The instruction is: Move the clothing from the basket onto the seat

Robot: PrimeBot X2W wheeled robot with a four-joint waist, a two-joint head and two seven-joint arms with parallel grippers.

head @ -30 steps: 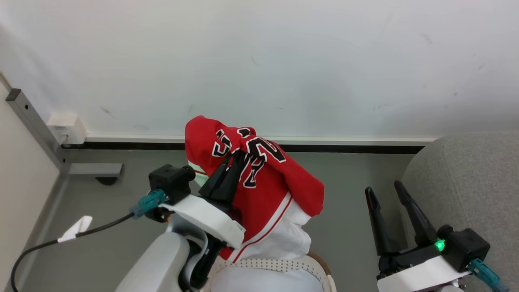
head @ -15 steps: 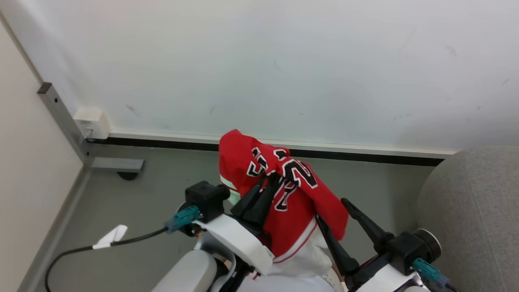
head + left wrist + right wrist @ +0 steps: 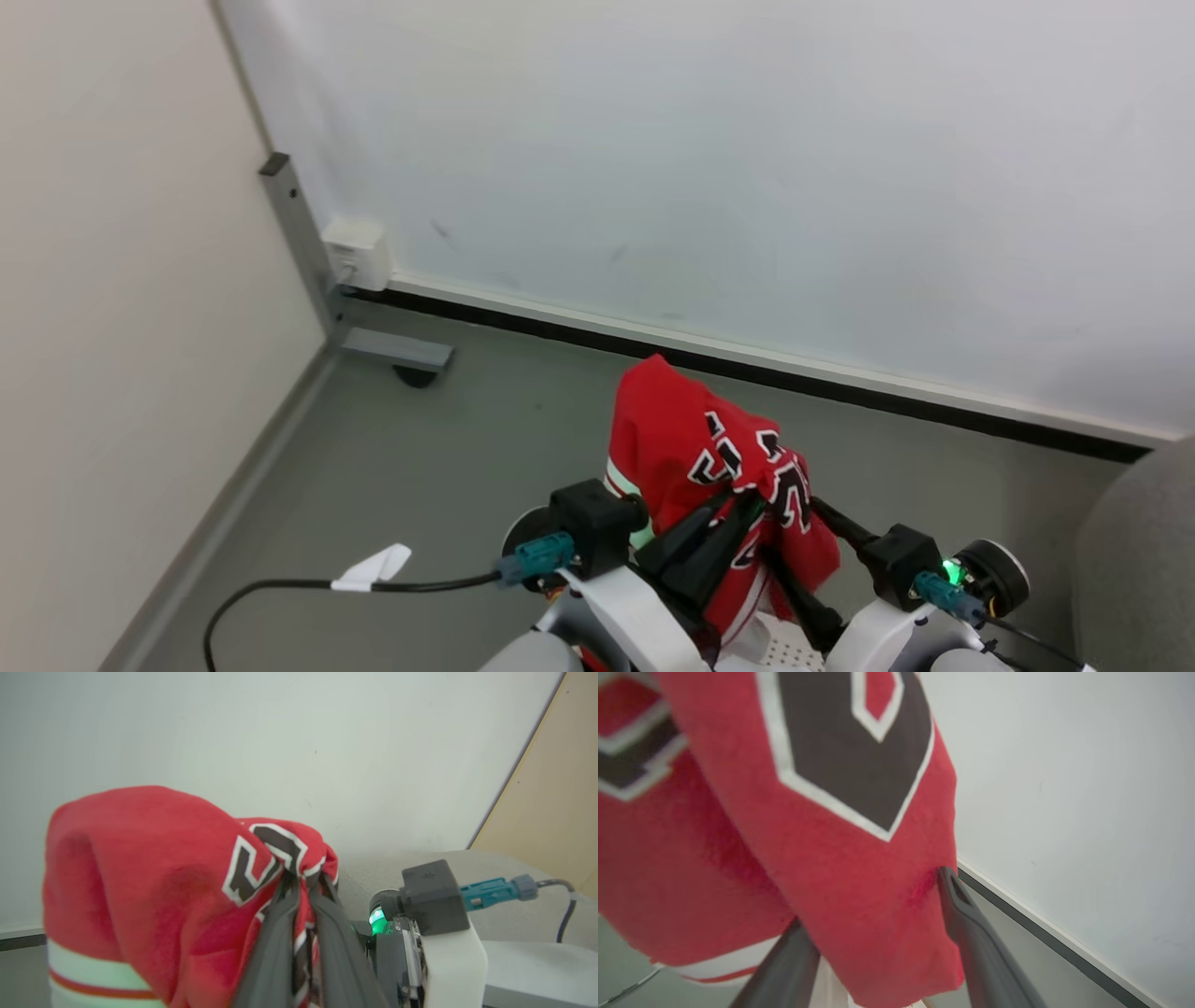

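A red jersey (image 3: 693,446) with black-and-white numbers, part of the clothing, hangs in the air from my left gripper (image 3: 744,502), which is shut on a bunched fold of it. The left wrist view has the two fingers pinched together on the jersey (image 3: 154,868). My right gripper (image 3: 795,539) is pushed in from the right, open, its fingers straddling the jersey's lower hanging fold (image 3: 859,877). A sliver of the white perforated basket (image 3: 790,653) peeks out below the arms. The grey seat (image 3: 1139,569) is at the far right.
A white wall with a dark skirting strip (image 3: 840,383) runs behind the grey floor. A grey metal post (image 3: 299,238) with a foot and a white wall socket box (image 3: 357,252) stand at the left corner. A black cable (image 3: 280,588) trails over the floor at lower left.
The camera has swung, shifting the whole scene. My right gripper came in from the right beside the seat and now straddles the hanging jersey. The left gripper keeps its hold.
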